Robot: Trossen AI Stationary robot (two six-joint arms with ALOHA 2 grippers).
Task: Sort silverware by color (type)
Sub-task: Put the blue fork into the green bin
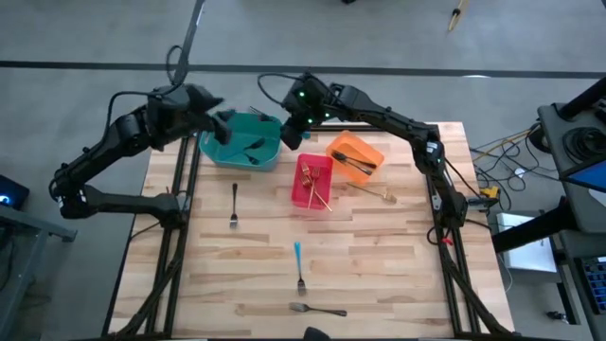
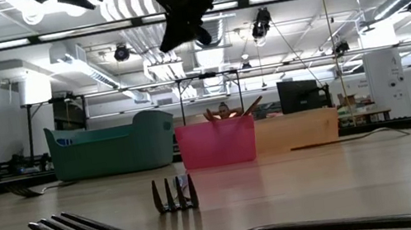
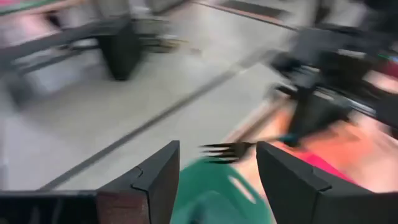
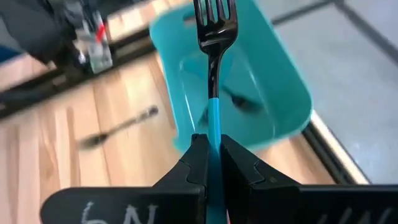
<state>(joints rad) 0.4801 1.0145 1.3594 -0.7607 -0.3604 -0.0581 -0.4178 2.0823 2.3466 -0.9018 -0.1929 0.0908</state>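
My right gripper (image 4: pixel 211 138) (image 1: pixel 290 135) is shut on a fork with a light-blue handle and dark tines (image 4: pixel 214 25), above the teal bin (image 4: pixel 273 93) (image 1: pixel 242 142). My left gripper (image 3: pixel 217 148) (image 1: pixel 225 120) stands open over the bin's far left side. The fork's tines (image 3: pixel 225 149) show between its fingers, apart from both. Dark forks (image 4: pixel 239 99) lie in the teal bin. Gold forks (image 1: pixel 314 185) lean in the red bin (image 1: pixel 301 194), and dark ones (image 1: pixel 355 163) lie in the orange bin (image 1: pixel 365 144). My right gripper pinches the fork's light-blue handle (image 4: pixel 213 121) between its two fingers. The fingers lie along the fork, slanting down from the table's right side. The fork sticks straight out past the fingertips, tines foremost, lifted clear above the teal bin.
Loose on the wood lie a dark fork (image 1: pixel 234 205), a blue-handled fork (image 1: pixel 298 265), a silver fork (image 1: pixel 317 308) near the front edge, and a gold fork (image 1: pixel 376 192) beside the orange bin. Most of the near half of the table is bare wood.
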